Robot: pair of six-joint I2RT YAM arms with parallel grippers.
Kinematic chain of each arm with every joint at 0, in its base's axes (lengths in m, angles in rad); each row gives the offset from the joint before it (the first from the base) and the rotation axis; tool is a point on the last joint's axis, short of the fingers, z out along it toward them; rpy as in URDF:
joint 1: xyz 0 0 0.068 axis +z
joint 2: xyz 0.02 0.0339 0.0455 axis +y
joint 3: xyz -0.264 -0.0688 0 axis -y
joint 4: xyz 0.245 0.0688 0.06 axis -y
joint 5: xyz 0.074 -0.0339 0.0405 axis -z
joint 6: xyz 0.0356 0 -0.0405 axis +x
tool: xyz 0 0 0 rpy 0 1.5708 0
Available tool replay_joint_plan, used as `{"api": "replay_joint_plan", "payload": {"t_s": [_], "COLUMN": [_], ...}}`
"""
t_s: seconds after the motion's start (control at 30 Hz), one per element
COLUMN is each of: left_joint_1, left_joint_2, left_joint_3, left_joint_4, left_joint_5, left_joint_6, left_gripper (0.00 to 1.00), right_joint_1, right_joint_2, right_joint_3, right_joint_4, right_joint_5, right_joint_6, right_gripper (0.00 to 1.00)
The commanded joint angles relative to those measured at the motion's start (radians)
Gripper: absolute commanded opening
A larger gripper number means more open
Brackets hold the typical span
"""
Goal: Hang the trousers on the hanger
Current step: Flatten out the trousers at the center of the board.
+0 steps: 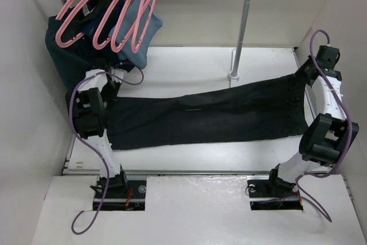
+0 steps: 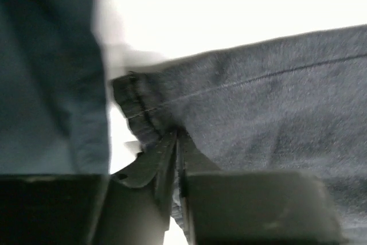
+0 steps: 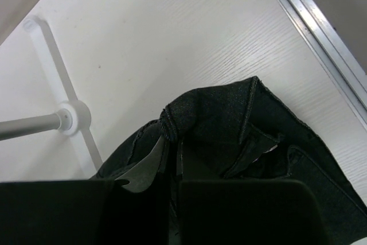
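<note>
The black trousers (image 1: 212,116) are stretched flat across the table between my two arms, legs folded together, waistband to the right. My left gripper (image 2: 176,142) is shut on the leg hem (image 2: 137,107) at the left end, seen in the top view (image 1: 112,93). My right gripper (image 3: 172,147) is shut on the waistband (image 3: 218,119) at the right end, seen in the top view (image 1: 305,78) and lifted well off the table. Several pink hangers (image 1: 114,10) hang at the back left, above and behind the left gripper.
A dark navy garment (image 1: 71,50) and a light blue cloth (image 1: 140,32) hang under the pink hangers, close to the left gripper. A metal pole (image 1: 243,21) on a white cross base (image 3: 71,117) stands behind the trousers. White walls enclose the table.
</note>
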Motion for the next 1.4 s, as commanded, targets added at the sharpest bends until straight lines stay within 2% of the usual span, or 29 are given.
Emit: {"api": "replay_joint_plan", "payload": {"t_s": [0.0, 0.1, 0.27, 0.3, 0.33, 0.47, 0.5, 0.67, 0.83, 0.97, 1.0, 1.13, 1.17, 1.27, 1.37], "left_joint_1": [0.014, 0.034, 0.056, 0.056, 0.056, 0.065, 0.065, 0.065, 0.065, 0.065, 0.065, 0.065, 0.065, 0.077, 0.112], "left_joint_2": [0.024, 0.000, -0.011, 0.001, 0.015, 0.039, 0.049, 0.157, 0.199, 0.225, 0.225, 0.214, 0.214, 0.190, 0.165], "left_joint_3": [0.021, 0.008, 0.129, 0.152, 0.174, 0.248, 0.266, 0.318, 0.308, 0.379, 0.380, 0.378, 0.378, 0.404, 0.534], "left_joint_4": [-0.085, -0.094, -0.137, -0.137, -0.146, -0.137, -0.137, -0.246, -0.231, -0.244, -0.244, -0.257, -0.267, -0.290, -0.349], "left_joint_5": [0.073, 0.099, 0.156, 0.167, 0.176, 0.202, 0.202, 0.188, 0.182, 0.220, 0.233, 0.242, 0.233, 0.233, 0.233], "left_joint_6": [0.000, 0.000, -0.033, -0.049, -0.064, -0.110, -0.119, -0.120, -0.115, -0.115, -0.115, -0.104, -0.104, -0.093, -0.084], "left_gripper": [0.02, 0.00, 0.00, 0.15, 0.23, 0.43, 0.45, 0.45, 0.46, 0.46, 0.39, 0.04, 0.00, 0.00, 0.00], "right_joint_1": [-0.023, -0.023, -0.023, -0.023, -0.023, -0.023, -0.023, -0.023, -0.023, -0.023, -0.023, -0.023, -0.023, -0.023, -0.023], "right_joint_2": [0.022, 0.031, 0.051, 0.060, 0.060, 0.085, 0.085, 0.103, 0.133, 0.162, 0.162, 0.171, 0.171, 0.180, 0.189], "right_joint_3": [0.059, 0.068, 0.077, 0.077, 0.077, 0.077, 0.077, 0.087, 0.087, 0.096, 0.096, 0.114, 0.114, 0.137, 0.182], "right_joint_4": [0.064, 0.064, 0.073, 0.073, 0.073, 0.073, 0.073, 0.073, 0.073, 0.064, 0.064, 0.055, 0.055, 0.055, 0.036], "right_joint_5": [0.051, 0.051, 0.051, 0.051, 0.051, 0.030, 0.029, 0.020, 0.008, -0.013, -0.014, -0.014, -0.014, -0.014, -0.024], "right_joint_6": [-0.024, -0.033, -0.053, -0.053, -0.053, -0.062, -0.062, -0.071, -0.071, -0.071, -0.062, -0.053, -0.053, -0.053, -0.053], "right_gripper": [0.00, 0.00, 0.00, 0.00, 0.00, 0.00, 0.00, 0.00, 0.00, 0.00, 0.00, 0.00, 0.00, 0.00, 0.00]}}
